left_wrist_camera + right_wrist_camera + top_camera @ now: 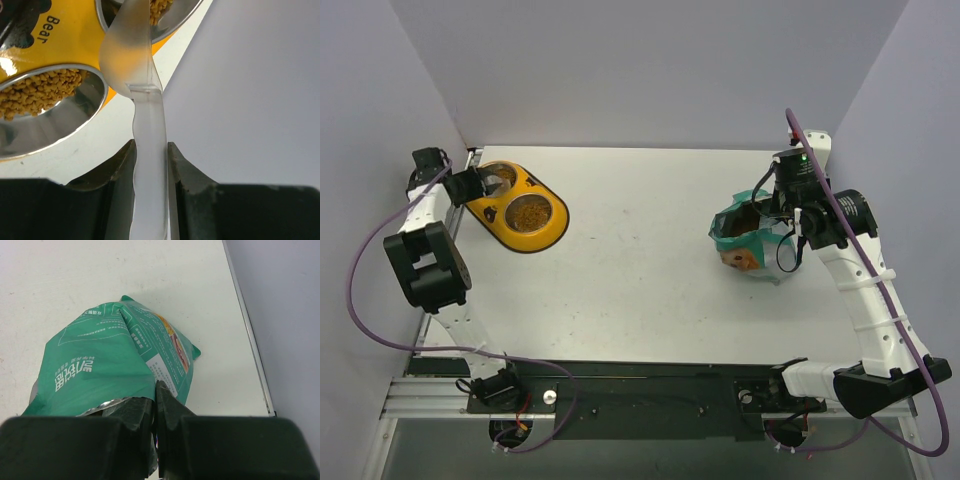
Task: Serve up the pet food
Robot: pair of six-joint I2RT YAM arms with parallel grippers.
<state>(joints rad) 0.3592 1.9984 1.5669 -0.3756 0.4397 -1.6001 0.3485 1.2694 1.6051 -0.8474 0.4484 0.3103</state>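
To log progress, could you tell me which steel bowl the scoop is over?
The bowl nearest the table's left edge; the other bowl, with kibble, lies uncovered.

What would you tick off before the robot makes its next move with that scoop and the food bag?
1. The left gripper clamps the scoop by its handle: ok.
2. The scoop's cup is above a steel bowl of the feeder: ok.
3. The scoop is fully emptied: cannot tell.
4. There is kibble in both bowls: ok.
5. The right gripper is shut on the rim of the pouch, which stands open: ok.
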